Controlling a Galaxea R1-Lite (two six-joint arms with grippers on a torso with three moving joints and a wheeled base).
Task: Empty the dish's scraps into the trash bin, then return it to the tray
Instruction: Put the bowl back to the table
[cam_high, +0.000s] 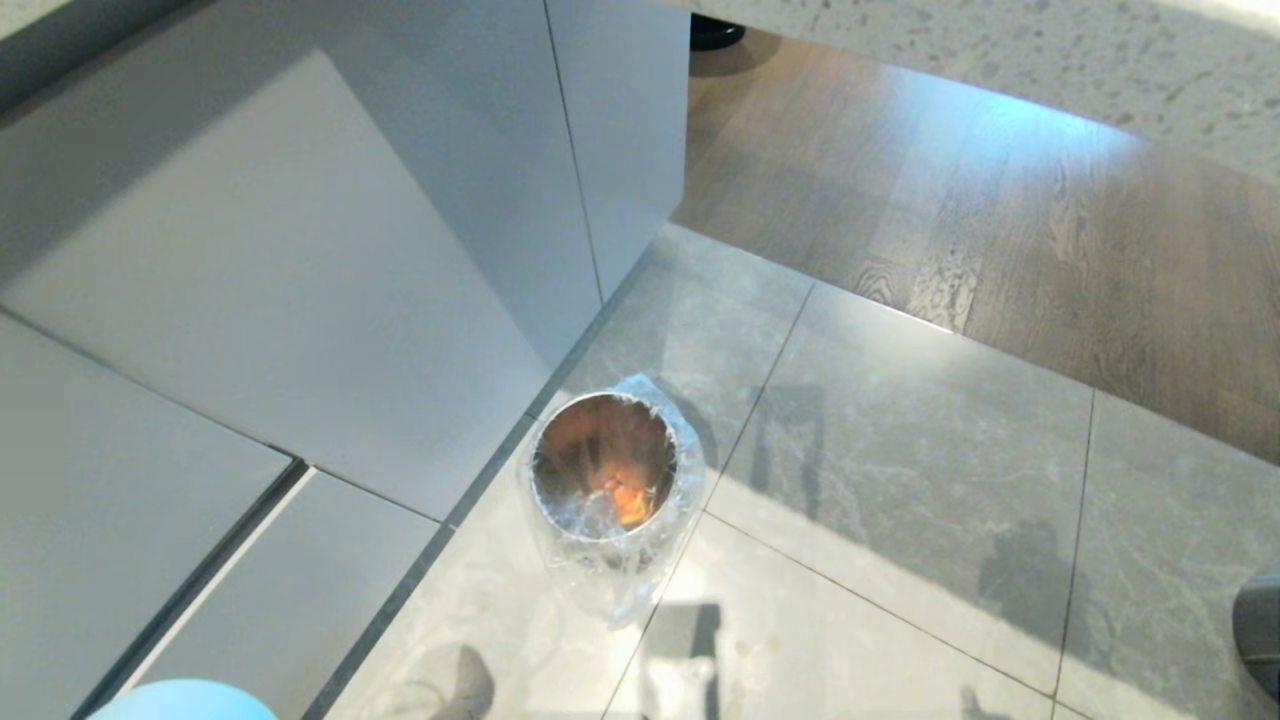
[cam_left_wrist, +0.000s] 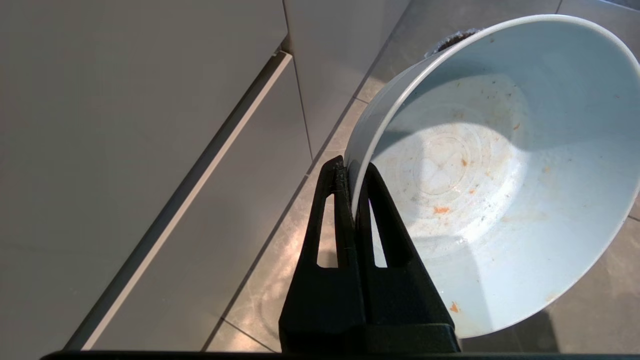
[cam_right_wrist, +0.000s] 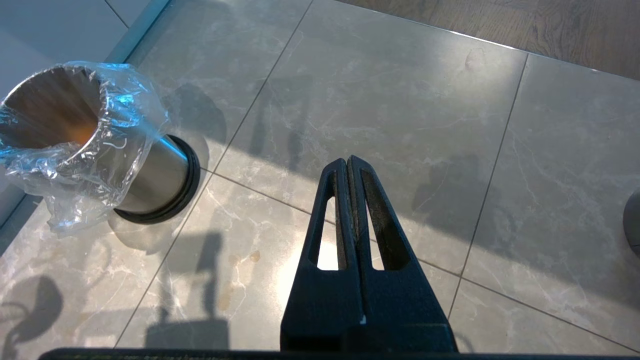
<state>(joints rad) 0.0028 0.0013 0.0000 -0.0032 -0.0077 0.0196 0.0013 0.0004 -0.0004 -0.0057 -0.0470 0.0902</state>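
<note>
- On the grey tiled floor (cam_high: 900, 480), close beside the pale cabinet fronts (cam_high: 300, 250), we see the trash bin (cam_high: 606, 470) standing upright, its crinkled clear liner folded over the rim.
- Down inside the bin, the scraps (cam_high: 628, 500) show as an orange patch near the bottom; we cannot make out single pieces.
- Our left gripper (cam_left_wrist: 350, 172) is clamped on the rim of the dish (cam_left_wrist: 490, 170), one finger inside the wall and one outside.
- We hold the dish roughly upright, over the tiles by the cabinets. Its pale blue inside carries only orange smears and specks.
- From the head camera, just a pale blue edge of the dish shows at the bottom left corner, well apart from the bin.
- Our right gripper (cam_right_wrist: 348, 165) is pressed closed on nothing, hanging above bare tiles with the bin off to its side.
- Beyond the tiles lies a wooden floor (cam_high: 1000, 200).
</note>
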